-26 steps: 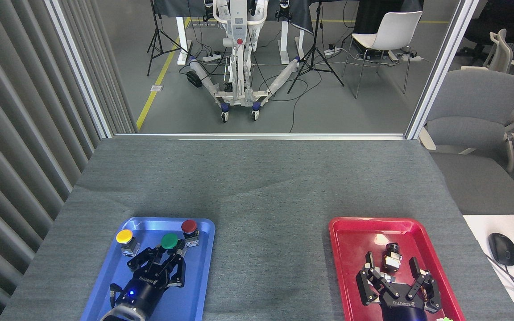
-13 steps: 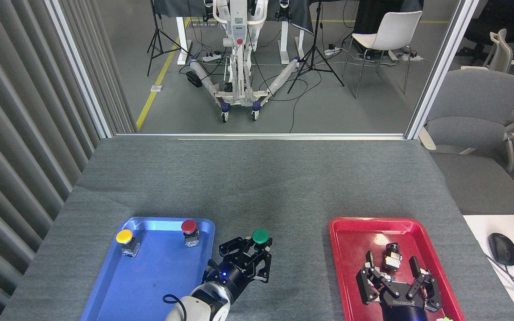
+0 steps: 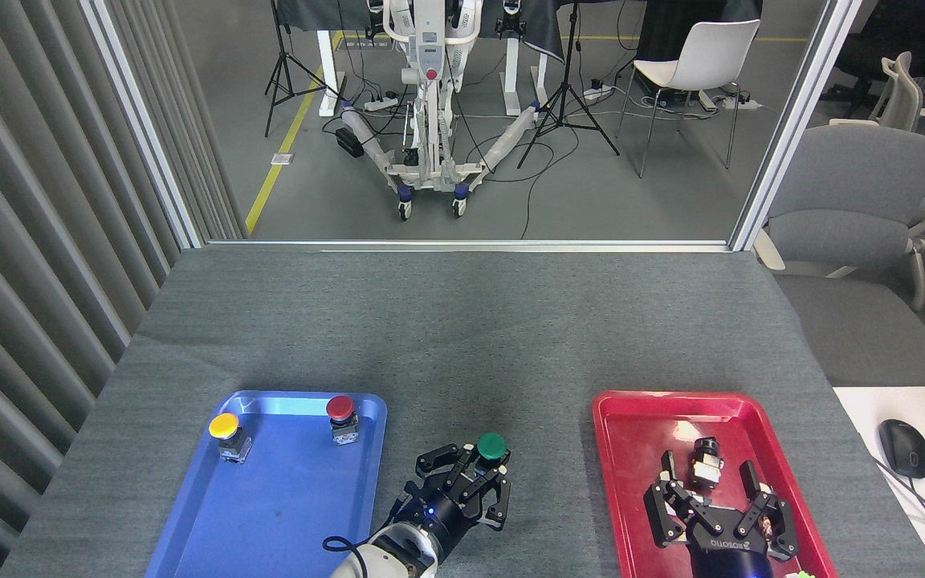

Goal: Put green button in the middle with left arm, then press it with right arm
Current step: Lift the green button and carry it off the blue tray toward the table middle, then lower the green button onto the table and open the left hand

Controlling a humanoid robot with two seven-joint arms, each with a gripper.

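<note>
left gripper point(image 3: 474, 486) fingers closed round the green button point(image 3: 491, 446), held over the grey cloth point(image 3: 462, 353) between blue tray point(image 3: 189, 514) and red tray point(image 3: 615, 514) | we should lower it upright, then release | right gripper point(image 3: 715, 514) spread wide, empty, above red tray

The left claw point(image 3: 474, 474), closed around the green button point(image 3: 491, 446), has carried it out of the blue tray point(image 3: 189, 514) onto the grey surface point(image 3: 535, 449) between both trays
</note>
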